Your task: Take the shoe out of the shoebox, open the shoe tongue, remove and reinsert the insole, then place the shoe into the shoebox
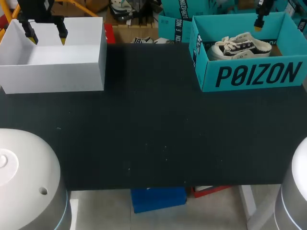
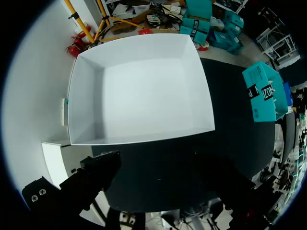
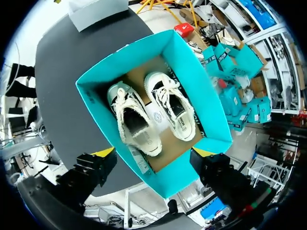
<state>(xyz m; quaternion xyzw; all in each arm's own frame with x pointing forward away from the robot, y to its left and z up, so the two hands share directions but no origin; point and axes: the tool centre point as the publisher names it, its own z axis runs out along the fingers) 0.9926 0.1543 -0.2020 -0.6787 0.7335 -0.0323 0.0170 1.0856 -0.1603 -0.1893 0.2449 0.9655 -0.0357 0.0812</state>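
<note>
Surface [image 1: 153, 134] was black, w/ white box [image 1: 53, 72] at far left & teal shoebox [image 1: 254, 74] at far right. Two shoes [image 3: 136, 127] lay side by side in shoebox, openings up. L hand [image 1: 46, 37] hung over white box, released, holding nothing; R hand [image 3: 153, 152] over shoebox, also released.

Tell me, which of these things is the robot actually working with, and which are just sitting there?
For the job: pair of shoes, teal shoebox holding them.
Just lying about: white box.
</note>
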